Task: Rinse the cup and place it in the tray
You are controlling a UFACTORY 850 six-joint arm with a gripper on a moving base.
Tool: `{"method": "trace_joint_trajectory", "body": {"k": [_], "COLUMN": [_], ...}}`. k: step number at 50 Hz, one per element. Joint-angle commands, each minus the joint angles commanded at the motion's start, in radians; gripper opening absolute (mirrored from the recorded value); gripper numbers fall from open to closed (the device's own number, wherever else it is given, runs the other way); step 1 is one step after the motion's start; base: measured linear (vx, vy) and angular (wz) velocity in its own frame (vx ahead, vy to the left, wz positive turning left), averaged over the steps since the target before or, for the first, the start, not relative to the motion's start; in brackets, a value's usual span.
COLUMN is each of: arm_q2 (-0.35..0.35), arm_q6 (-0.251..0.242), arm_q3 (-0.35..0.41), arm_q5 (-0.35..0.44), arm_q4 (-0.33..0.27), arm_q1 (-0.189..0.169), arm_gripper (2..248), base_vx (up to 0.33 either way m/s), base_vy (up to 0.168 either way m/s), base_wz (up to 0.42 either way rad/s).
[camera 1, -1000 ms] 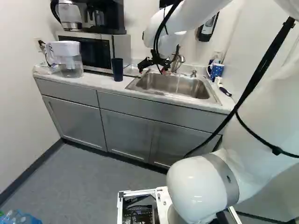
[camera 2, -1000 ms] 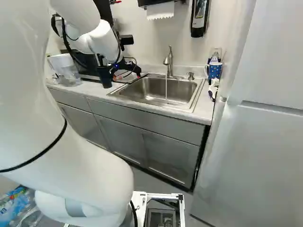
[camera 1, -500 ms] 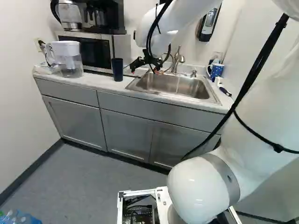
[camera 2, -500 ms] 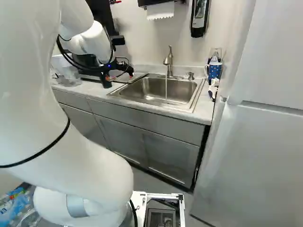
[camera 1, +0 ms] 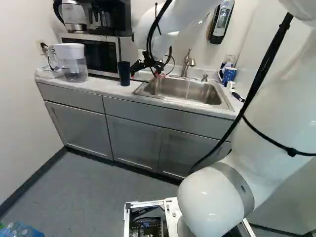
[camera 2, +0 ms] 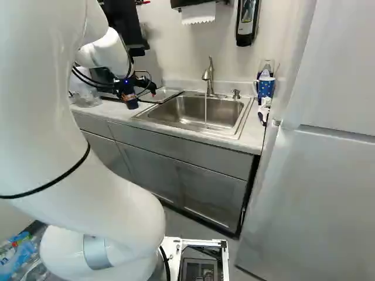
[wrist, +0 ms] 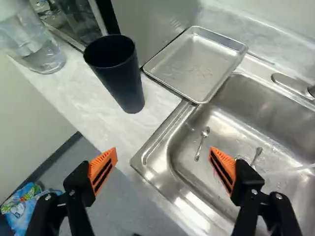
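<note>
Glossy white arm, smooth and rounded, with a grey band round the bulging joint at 5 o'clock in the left base view. Black cables run along it, one cinched by a black tie. The black claw has a tiny blue light behind it, bare screws and wedge-shaped orange pads with black stripes.

Bright room, gleaming steel

Bright, soft light covers the pale marbled bench. White glare streaks the near rim of the stainless-steel sink; small highlights dot the glossy white arm. The grey floor looks dimmer.
</note>
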Motion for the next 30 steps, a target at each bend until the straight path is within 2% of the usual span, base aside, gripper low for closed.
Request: {"method": "trace_joint_trajectory", "body": {"k": [18, 30], "arm_q2": [-0.043, -0.046], "arm_q6": [0.0, 0.0], "arm_q3": [-0.043, -0.044], "arm_q5": [0.0, 0.0], "arm_q4": [0.0, 0.0], "arm_q1": [0.052, 0.053], "arm_gripper": [247, 247], "base_vx": [0.0, 0.0], "base_vy": [0.0, 0.0], "base_wz": [0.0, 0.0]}}
